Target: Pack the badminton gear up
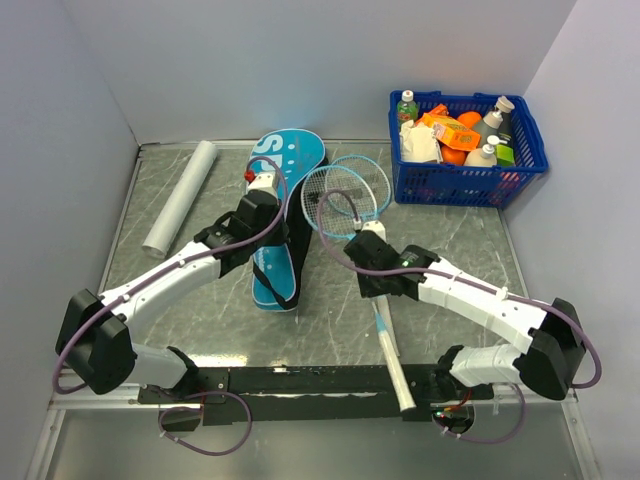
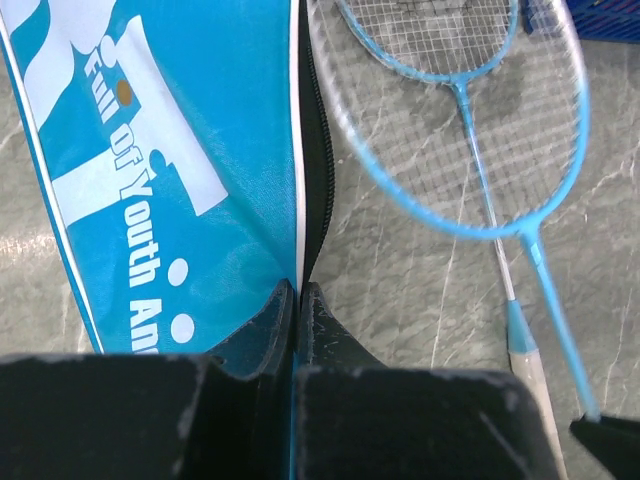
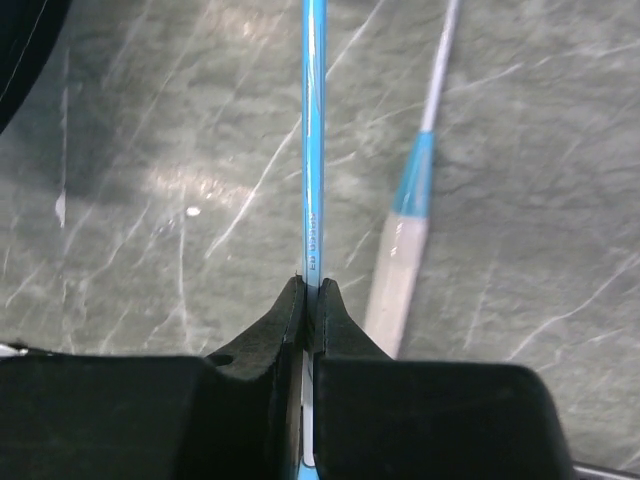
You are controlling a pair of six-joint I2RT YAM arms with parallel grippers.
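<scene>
The teal bag (image 1: 272, 270) lies lengthwise at centre-left, its black inner side showing along the right edge. My left gripper (image 1: 285, 222) is shut on the bag's right edge (image 2: 298, 200), which runs between its closed fingers. Two light-blue rackets lie just right of the bag, their heads (image 1: 345, 190) overlapping. My right gripper (image 1: 368, 250) is shut on one racket's blue shaft (image 3: 313, 150); that racket's white handle (image 1: 397, 372) points at the near edge. The other racket's handle (image 3: 400, 270) lies on the table beside it. The shuttlecock is out of view.
A blue basket (image 1: 466, 180) full of groceries stands at the back right. A white tube (image 1: 180, 195) lies at the back left. Grey walls close the table at the back and both sides.
</scene>
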